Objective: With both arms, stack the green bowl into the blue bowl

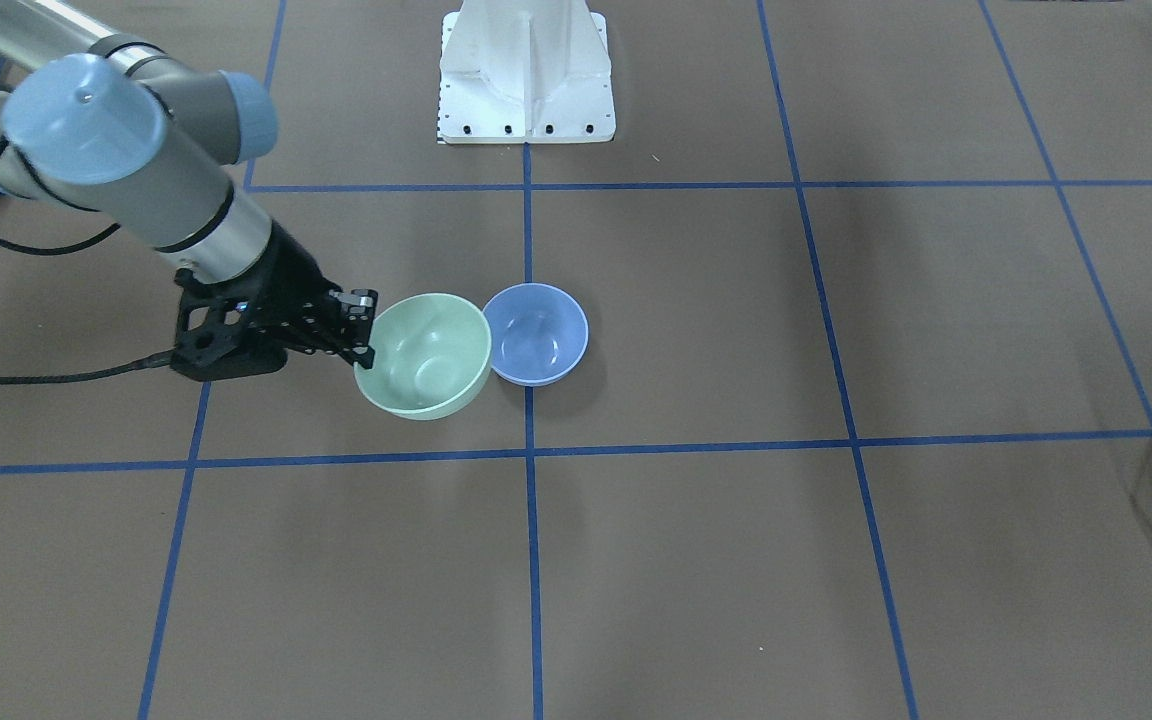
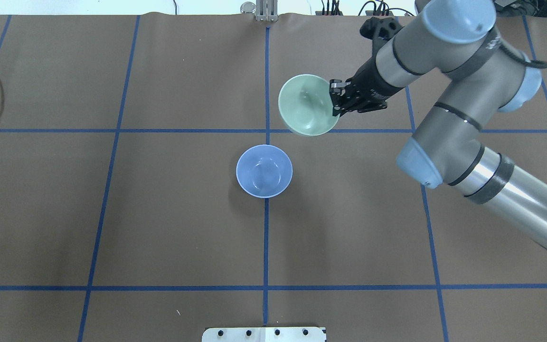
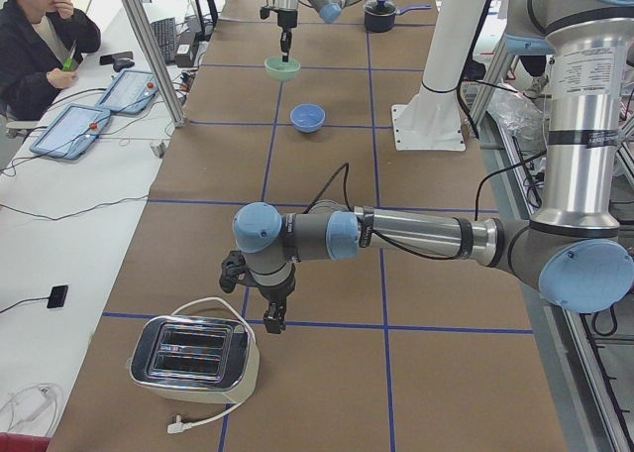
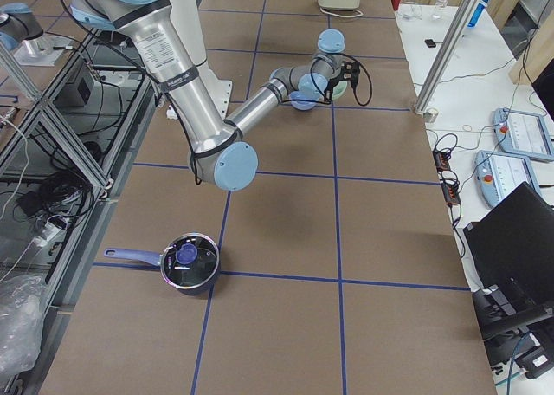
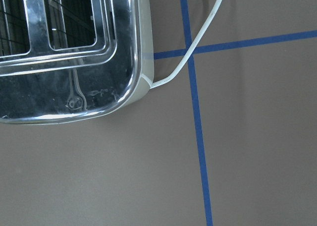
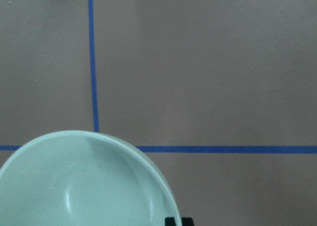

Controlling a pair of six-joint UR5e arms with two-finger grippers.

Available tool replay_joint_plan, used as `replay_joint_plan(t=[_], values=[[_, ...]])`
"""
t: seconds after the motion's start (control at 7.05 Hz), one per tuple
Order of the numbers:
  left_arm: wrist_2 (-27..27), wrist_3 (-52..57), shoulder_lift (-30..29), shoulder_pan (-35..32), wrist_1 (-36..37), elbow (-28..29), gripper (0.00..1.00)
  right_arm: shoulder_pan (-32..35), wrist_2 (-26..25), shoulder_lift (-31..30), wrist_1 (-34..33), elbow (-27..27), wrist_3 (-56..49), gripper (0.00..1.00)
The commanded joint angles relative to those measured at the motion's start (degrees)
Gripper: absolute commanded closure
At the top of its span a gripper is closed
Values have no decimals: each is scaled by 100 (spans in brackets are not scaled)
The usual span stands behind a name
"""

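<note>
Brown table (image 2: 159, 228); right claw (image 1: 364, 330) pinches green bowl (image 1: 426, 360) by rim, near blue bowl (image 1: 536, 335); left claw (image 3: 272, 318): empty, cannot tell if open or closed

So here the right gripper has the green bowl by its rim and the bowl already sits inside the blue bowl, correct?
Not quite. The right gripper does hold the green bowl by its rim, but the bowl is not inside the blue bowl: the overhead exterior view shows them apart, with the blue bowl empty.

— Anything else on the table?
— I see a chrome toaster (image 3: 193, 365) lower left in the left-side view, its white cord (image 5: 205, 25) trailing off, and a lidded saucepan (image 4: 189, 262) lower left in the right-side view.
</note>
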Motion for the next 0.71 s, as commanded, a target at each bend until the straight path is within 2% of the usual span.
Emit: replay_joint_plan(t=[0.0,0.14,0.57], values=[[-10,-7,6,0,-6,-9,1,-940,-1015,629,-1047,22,384,100],[-10,-7,6,0,-6,-1,1,-1214,-1315,623,-1089,-39,384,100],[-10,-16,6,0,-6,-18,1,-1418,-1371,501,-1081,-241,322,100]])
